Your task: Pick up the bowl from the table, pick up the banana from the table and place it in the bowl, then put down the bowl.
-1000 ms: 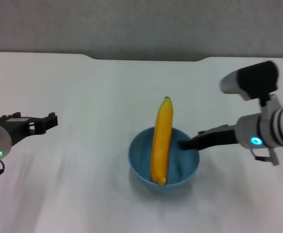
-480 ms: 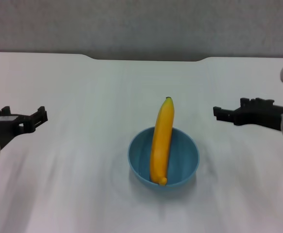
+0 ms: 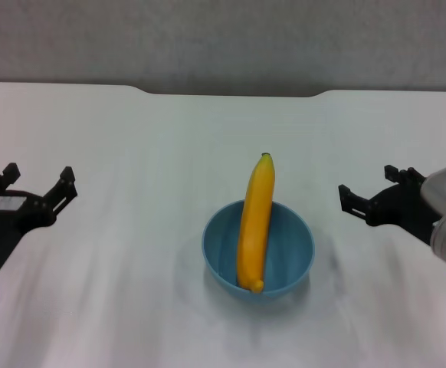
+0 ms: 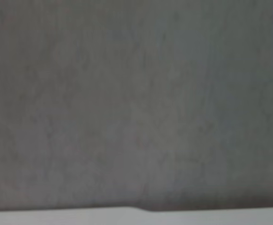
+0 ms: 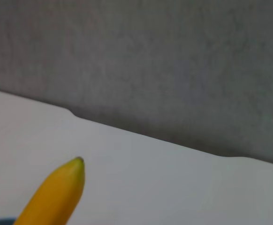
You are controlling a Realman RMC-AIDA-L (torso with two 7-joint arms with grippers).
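Observation:
The light-blue bowl (image 3: 257, 249) stands on the white table (image 3: 131, 153), near its middle front. The yellow banana (image 3: 254, 222) lies in it, its lower end inside and its dark stem tip sticking out over the far rim. The banana's tip also shows in the right wrist view (image 5: 56, 190). My left gripper (image 3: 37, 184) is open and empty at the left, well away from the bowl. My right gripper (image 3: 370, 192) is open and empty at the right of the bowl, clear of it.
The table's far edge has a shallow notch (image 3: 231, 93) against a grey wall (image 3: 223, 38). The left wrist view shows only the wall (image 4: 136, 93) and a strip of table edge.
My right gripper let go of the bowl's rim and drew back to the right. My left gripper rose a little and turned. The bowl and banana stayed put.

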